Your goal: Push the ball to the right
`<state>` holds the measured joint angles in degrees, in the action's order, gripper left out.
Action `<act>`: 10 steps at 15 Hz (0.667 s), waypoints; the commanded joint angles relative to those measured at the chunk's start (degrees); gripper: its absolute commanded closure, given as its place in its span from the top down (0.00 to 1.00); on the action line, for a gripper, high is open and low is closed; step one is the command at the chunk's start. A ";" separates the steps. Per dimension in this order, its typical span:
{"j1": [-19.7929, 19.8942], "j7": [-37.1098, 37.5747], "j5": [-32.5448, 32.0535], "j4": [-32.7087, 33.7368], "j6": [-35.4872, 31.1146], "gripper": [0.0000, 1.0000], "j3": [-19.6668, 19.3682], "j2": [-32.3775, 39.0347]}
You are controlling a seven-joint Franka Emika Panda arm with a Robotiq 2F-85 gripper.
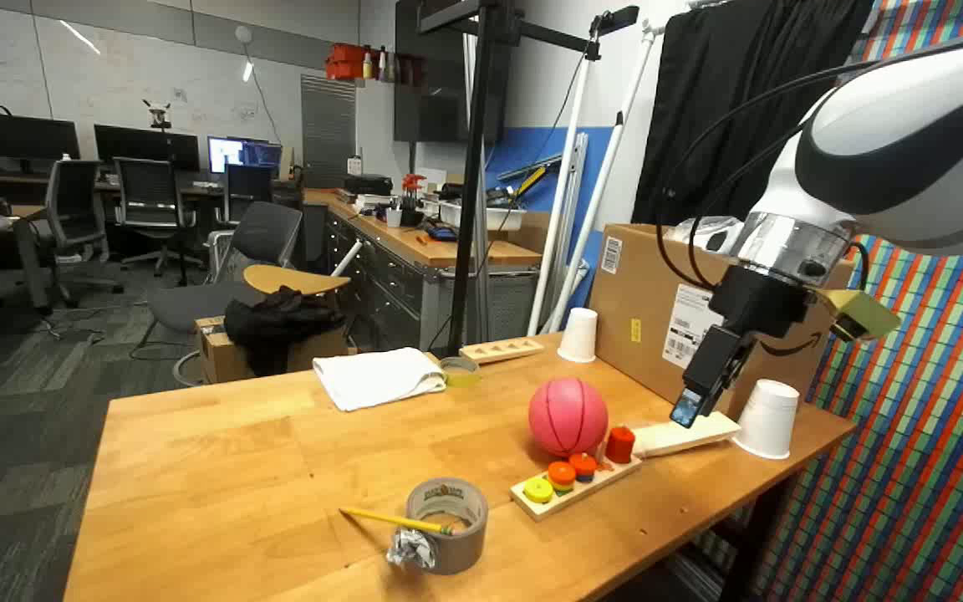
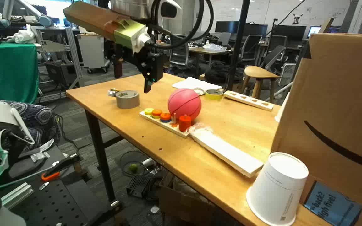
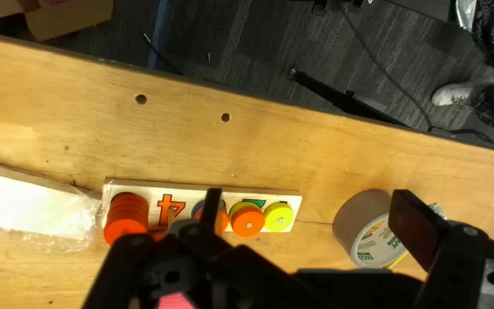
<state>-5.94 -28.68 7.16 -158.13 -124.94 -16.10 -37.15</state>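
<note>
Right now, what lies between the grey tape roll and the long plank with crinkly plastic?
In the wrist view, a wooden board with coloured discs lies between the tape roll and the plank.

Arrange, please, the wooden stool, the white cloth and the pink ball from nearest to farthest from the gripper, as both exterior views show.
1. Pink ball: on the table, beside the coloured discs.
2. White cloth: at the table's edge.
3. Wooden stool: beyond that edge.
</note>
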 commanded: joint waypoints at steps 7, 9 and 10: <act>-0.41 1.42 0.15 0.12 -0.31 1.00 5.39 -0.63; -1.42 2.72 0.44 0.15 -0.41 1.00 7.86 -0.70; -1.97 3.40 0.56 0.15 -0.48 1.00 9.09 -0.68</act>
<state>-6.26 -27.84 7.16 -158.07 -124.96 -10.15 -36.99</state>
